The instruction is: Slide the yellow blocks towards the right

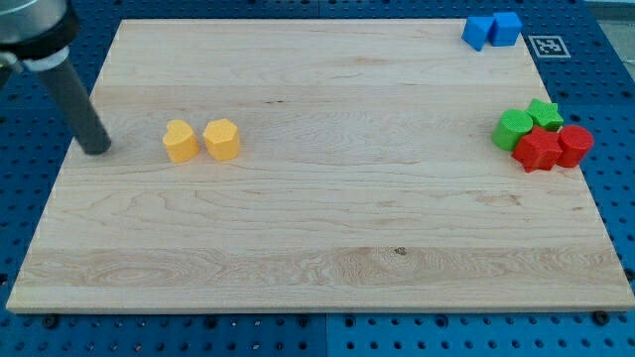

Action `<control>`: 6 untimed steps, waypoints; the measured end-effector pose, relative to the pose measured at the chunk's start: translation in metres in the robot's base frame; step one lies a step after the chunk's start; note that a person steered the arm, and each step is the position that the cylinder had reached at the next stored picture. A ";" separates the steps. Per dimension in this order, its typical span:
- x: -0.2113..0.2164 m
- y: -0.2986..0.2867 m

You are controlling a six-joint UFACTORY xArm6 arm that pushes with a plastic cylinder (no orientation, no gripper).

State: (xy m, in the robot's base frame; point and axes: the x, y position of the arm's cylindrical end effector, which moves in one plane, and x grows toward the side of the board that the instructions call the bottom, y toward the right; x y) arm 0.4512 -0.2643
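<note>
Two yellow blocks sit side by side at the view's left of the wooden board [317, 228]: a yellow heart-shaped block [180, 142] and a yellow pentagon-like block [222, 139], nearly touching. My tip [97, 149] stands on the board to the left of the yellow heart block, apart from it by a clear gap. The dark rod rises from it toward the view's top left.
Two blue blocks [491, 30] lie at the board's top right edge. At the right edge a green block [514, 129], a green star [544, 113] and two red blocks [554, 148] cluster together. A tag marker [547, 45] lies off the board at the top right.
</note>
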 end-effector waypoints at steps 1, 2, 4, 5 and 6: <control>0.000 0.048; -0.022 0.122; -0.042 0.263; -0.040 0.260; -0.024 0.201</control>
